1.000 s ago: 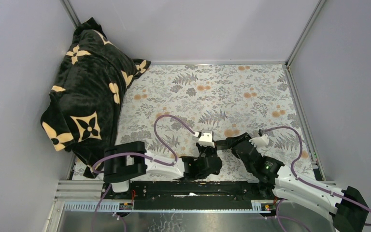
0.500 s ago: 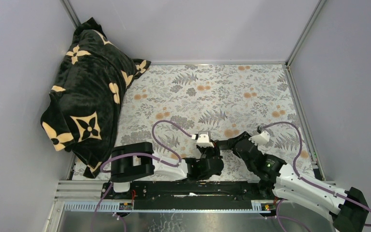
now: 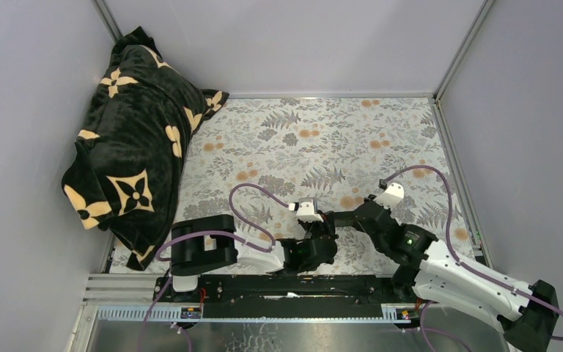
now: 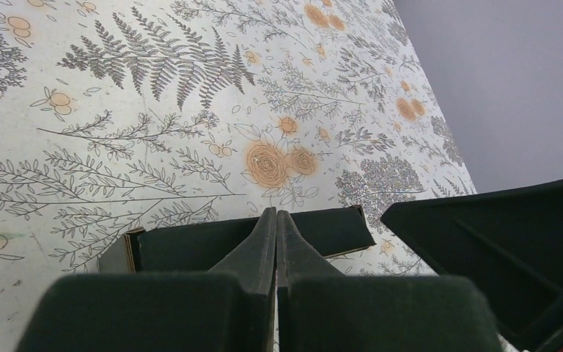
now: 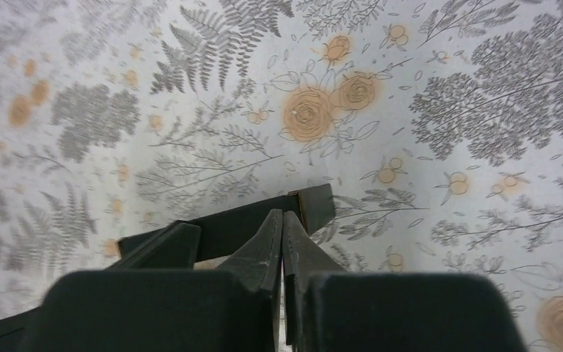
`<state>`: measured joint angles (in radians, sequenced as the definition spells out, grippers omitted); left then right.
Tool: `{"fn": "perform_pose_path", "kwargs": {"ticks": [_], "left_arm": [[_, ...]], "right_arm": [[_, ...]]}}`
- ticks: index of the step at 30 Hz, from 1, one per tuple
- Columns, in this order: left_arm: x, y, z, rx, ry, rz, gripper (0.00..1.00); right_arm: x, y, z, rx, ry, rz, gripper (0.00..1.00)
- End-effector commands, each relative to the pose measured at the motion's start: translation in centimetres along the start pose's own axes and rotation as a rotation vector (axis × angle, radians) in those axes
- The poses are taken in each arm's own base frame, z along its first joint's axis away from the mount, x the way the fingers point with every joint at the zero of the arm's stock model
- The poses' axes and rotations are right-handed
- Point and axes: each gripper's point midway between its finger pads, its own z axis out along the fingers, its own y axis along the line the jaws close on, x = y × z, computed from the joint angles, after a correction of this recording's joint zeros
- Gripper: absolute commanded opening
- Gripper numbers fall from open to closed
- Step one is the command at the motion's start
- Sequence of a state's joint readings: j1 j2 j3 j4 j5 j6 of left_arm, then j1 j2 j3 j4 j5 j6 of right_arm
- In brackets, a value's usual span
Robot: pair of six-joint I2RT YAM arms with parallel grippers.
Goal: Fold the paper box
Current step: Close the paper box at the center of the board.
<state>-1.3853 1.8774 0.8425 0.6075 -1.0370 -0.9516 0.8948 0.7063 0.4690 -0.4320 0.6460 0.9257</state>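
Matt black thin-card paper box (image 4: 328,229), plush black blanket (image 3: 135,139), smooth matt floral-printed table cover (image 3: 337,125), matt grey walls (image 3: 300,44)

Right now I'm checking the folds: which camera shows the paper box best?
The left wrist view: the paper box shows as a long black card wall with both ends in sight. The right wrist view shows one wall and an end flap. In the top external view I cannot pick it out.
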Motion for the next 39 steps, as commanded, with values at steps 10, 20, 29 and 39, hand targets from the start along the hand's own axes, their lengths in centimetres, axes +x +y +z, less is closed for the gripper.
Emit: {"fn": "perform_pose_path", "kwargs": {"ticks": [10, 20, 29, 39], "left_arm": [[6.3, 8.7, -0.8, -0.102, 0.213, 0.319, 0.00], [6.3, 8.9, -0.2, -0.101, 0.226, 0.326, 0.00], [6.6, 8.8, 0.4, -0.085, 0.237, 0.341, 0.00], [6.7, 8.8, 0.3, -0.074, 0.243, 0.339, 0.00]], "right_arm": [[-1.4, 1.9, 1.1, 0.033, 0.003, -0.201, 0.00], [1.4, 0.4, 1.6, 0.049, 0.077, -0.183, 0.00], [-0.2, 0.8, 0.4, 0.028, 0.041, -0.165, 0.00], [-1.8, 1.4, 0.0, 0.035, 0.016, -0.201, 0.00]]}}
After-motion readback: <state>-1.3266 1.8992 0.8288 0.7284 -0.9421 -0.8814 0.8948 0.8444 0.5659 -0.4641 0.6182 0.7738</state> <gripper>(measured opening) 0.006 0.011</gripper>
